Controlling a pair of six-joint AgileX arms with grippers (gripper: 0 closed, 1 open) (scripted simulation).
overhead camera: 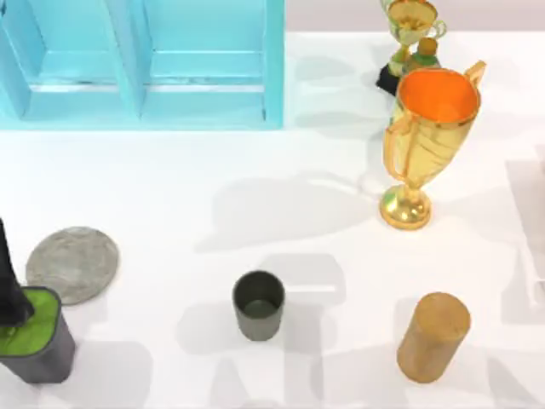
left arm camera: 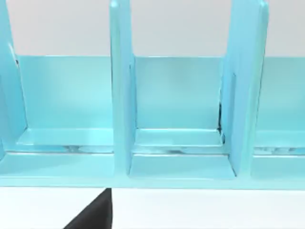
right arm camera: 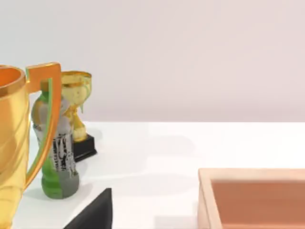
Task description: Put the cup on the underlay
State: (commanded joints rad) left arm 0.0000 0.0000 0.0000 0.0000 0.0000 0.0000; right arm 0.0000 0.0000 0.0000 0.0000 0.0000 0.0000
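The cup (overhead camera: 258, 304), small, dark olive-grey and without a handle, stands upright near the front middle of the table. The underlay (overhead camera: 72, 264), a flat round mottled grey disc, lies at the left, well apart from the cup. Nothing holds or touches either one. A dark edge of my left gripper (left arm camera: 93, 214) shows low in the left wrist view, facing the blue shelf. A dark edge of my right gripper (right arm camera: 93, 212) shows the same way in the right wrist view, facing the trophies.
A dark grey square pot with a plant (overhead camera: 36, 341) stands just in front of the underlay. A tan cylinder (overhead camera: 433, 336) stands front right, with a big gold trophy (overhead camera: 426, 136), a small trophy (overhead camera: 409, 25) and a green bottle (right arm camera: 55, 157) behind it. A blue shelf (overhead camera: 140, 64) stands back left, and a wooden box (right arm camera: 252, 198) shows in the right wrist view.
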